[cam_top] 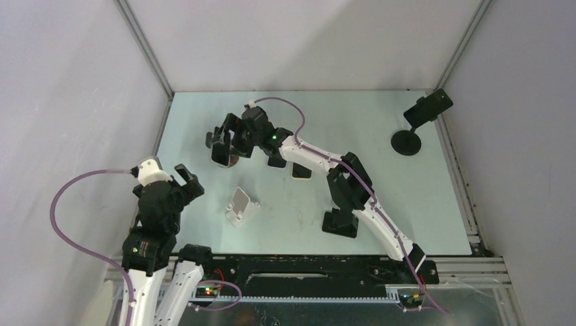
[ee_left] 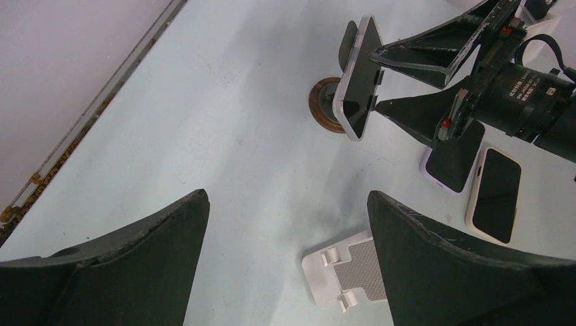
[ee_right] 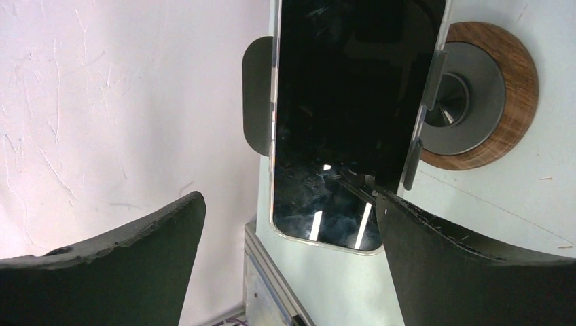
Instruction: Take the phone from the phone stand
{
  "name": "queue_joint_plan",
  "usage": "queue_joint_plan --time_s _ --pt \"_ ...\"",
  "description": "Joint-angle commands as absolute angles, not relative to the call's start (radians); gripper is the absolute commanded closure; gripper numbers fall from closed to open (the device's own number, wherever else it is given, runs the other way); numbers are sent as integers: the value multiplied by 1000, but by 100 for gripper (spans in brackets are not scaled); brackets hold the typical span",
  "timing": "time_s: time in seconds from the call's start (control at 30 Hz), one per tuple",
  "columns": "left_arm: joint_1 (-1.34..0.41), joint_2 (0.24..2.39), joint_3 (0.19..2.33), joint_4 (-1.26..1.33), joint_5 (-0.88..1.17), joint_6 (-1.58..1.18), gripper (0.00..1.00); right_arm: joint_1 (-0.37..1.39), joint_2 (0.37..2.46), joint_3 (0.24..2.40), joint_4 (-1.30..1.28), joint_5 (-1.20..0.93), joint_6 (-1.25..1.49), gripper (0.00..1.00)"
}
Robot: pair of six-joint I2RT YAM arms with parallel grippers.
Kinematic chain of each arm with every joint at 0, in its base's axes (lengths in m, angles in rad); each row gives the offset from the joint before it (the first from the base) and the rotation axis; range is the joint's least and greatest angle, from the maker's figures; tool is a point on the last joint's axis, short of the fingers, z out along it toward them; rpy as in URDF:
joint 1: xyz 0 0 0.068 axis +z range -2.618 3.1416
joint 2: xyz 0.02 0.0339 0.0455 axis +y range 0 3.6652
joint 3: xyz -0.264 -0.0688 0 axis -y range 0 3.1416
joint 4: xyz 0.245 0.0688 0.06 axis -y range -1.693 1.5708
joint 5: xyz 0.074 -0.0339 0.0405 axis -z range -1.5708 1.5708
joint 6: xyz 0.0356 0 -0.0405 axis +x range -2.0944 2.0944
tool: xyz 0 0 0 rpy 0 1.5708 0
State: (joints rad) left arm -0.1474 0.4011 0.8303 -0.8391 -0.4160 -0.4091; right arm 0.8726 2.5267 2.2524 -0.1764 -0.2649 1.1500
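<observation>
A black-screened phone (ee_right: 353,102) stands upright, clamped in a stand with a round wooden base (ee_right: 517,122). In the top view the phone (cam_top: 221,155) is at the table's back left. My right gripper (ee_right: 289,204) is open, its jaws in front of the phone's screen, with the right finger (ee_right: 435,251) close against the phone's corner. The left wrist view shows that gripper (ee_left: 375,80) with both fingers on the screen side of the phone (ee_left: 358,78). My left gripper (ee_left: 287,204) is open and empty, above the table near the front left (cam_top: 183,180).
An empty white phone stand (ee_left: 346,272) lies to the right of my left gripper and shows in the top view (cam_top: 242,207). Two phones (ee_left: 452,153) (ee_left: 494,195) lie flat behind it. Another stand holding a phone (cam_top: 426,109) is at the back right corner.
</observation>
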Motion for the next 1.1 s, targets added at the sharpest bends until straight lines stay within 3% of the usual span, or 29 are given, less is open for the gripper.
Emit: queue_joint_plan --time_s 0.0,0.73,1.07 --pt "-141 396 825 -805 -433 -390 6 890 2555 2287 -120 -253 1181 1" --pt "-141 397 821 -799 -431 -390 7 901 2475 2185 -170 -149 1139 1" --pt "-141 399 819 -800 -431 -390 7 908 2352 2012 -24 -116 1117 1"
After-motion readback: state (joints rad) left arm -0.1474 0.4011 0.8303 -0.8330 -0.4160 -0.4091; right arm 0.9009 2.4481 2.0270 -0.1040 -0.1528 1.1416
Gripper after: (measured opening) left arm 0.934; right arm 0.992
